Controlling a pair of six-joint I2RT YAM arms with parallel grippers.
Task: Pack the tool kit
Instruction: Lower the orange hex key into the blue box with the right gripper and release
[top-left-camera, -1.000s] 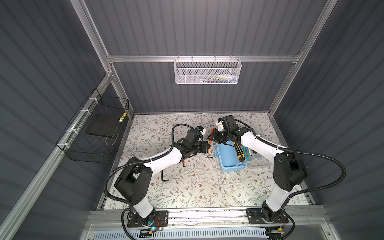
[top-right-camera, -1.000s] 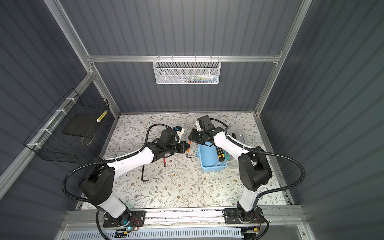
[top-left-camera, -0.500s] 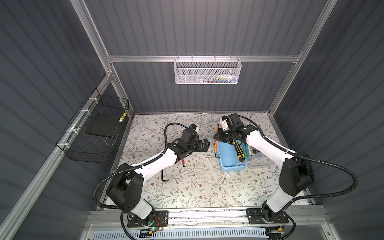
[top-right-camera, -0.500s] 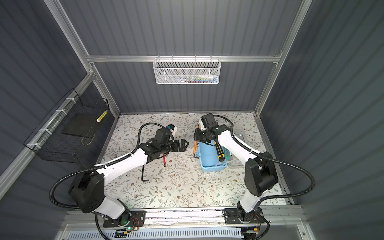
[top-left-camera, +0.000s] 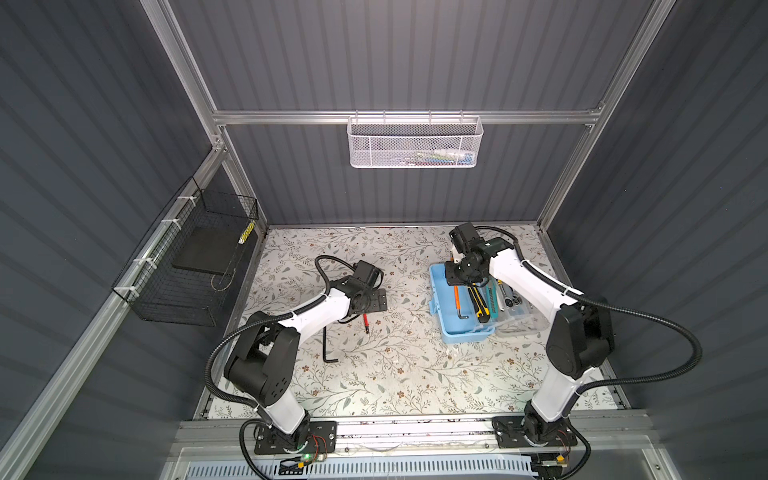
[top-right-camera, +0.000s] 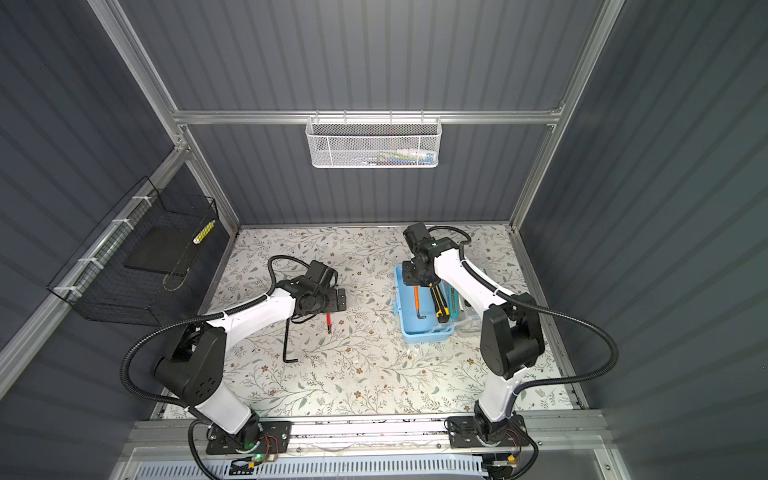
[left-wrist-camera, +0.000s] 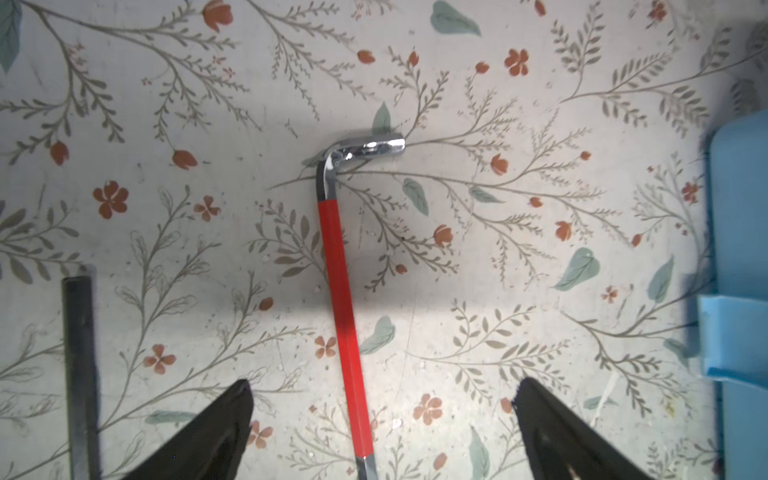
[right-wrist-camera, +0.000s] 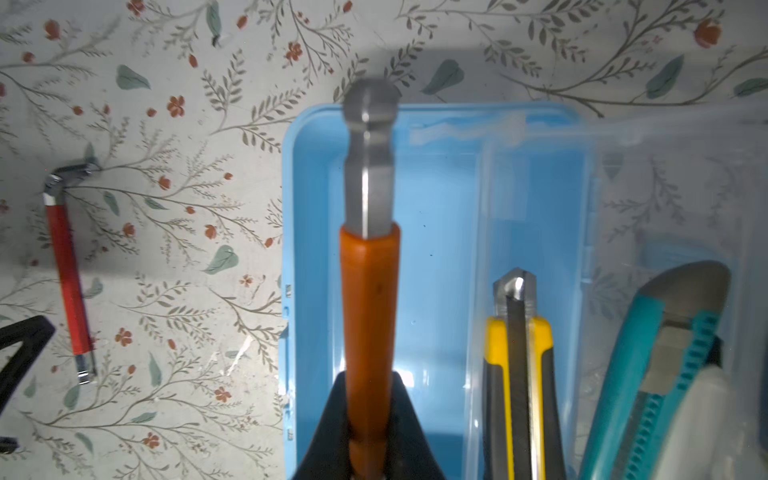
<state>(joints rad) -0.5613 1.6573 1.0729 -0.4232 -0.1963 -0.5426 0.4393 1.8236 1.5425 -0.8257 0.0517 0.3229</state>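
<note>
My two top views sit high above the front rail (top-left-camera: 415, 430) and look steeply down and inward, nearly alike. Both take in the whole bench (top-left-camera: 395, 374) up to the back wall (top-left-camera: 395, 62). The left wrist camera hangs close over the bench, facing down past its spread jaws at the red-handled wrench (left-wrist-camera: 338, 266). The right wrist camera looks from very near along the orange-handled key (right-wrist-camera: 370, 299) in its jaws, into the blue box (right-wrist-camera: 436, 249). Both wrist views share that wrench (right-wrist-camera: 68, 282) and the box's edge (left-wrist-camera: 739, 208).
</note>
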